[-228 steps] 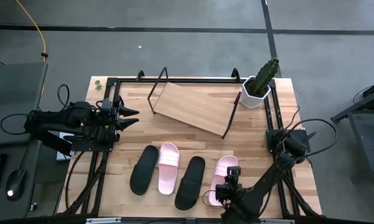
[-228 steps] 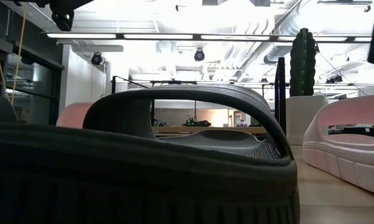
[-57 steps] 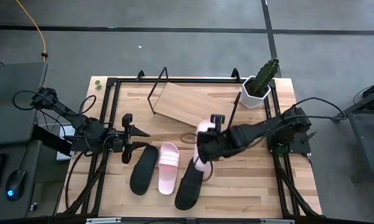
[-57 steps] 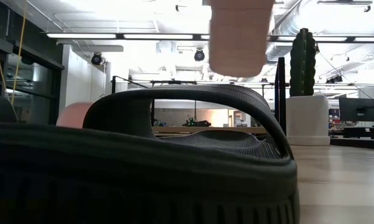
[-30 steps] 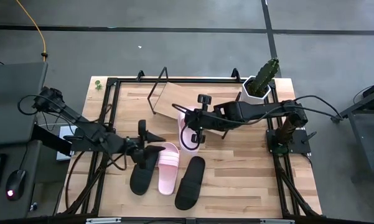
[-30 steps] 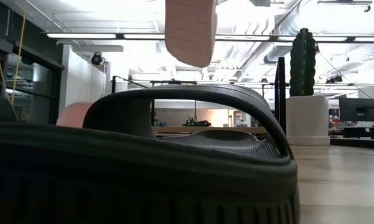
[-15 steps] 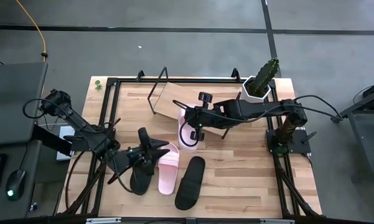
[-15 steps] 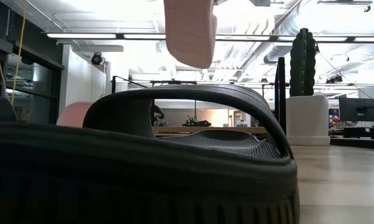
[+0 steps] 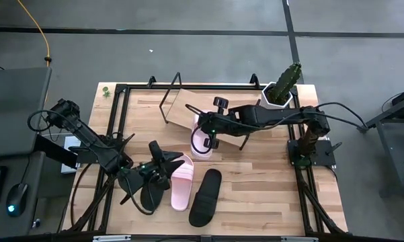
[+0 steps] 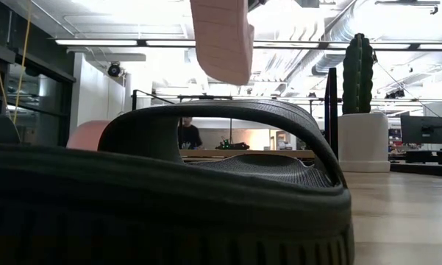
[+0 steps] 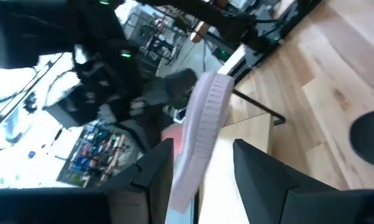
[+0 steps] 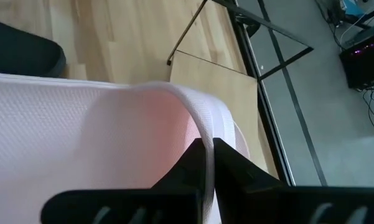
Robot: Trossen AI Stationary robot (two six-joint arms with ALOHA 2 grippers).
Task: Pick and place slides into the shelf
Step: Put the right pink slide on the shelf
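High view: right claw (image 9: 203, 129) pinches a pale pink slide (image 9: 202, 140) by its strap, hanging beside the shelf (image 9: 212, 115).

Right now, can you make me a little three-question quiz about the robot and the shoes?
1. True or false: all four sandals are on the shelf.
2. Which gripper carries the pink sandal in the air: A left, B right?
3. How many sandals lie on the table?

Key: 1 false. 2 B; the right gripper is pinching its strap. 3 three: two black, one pink.
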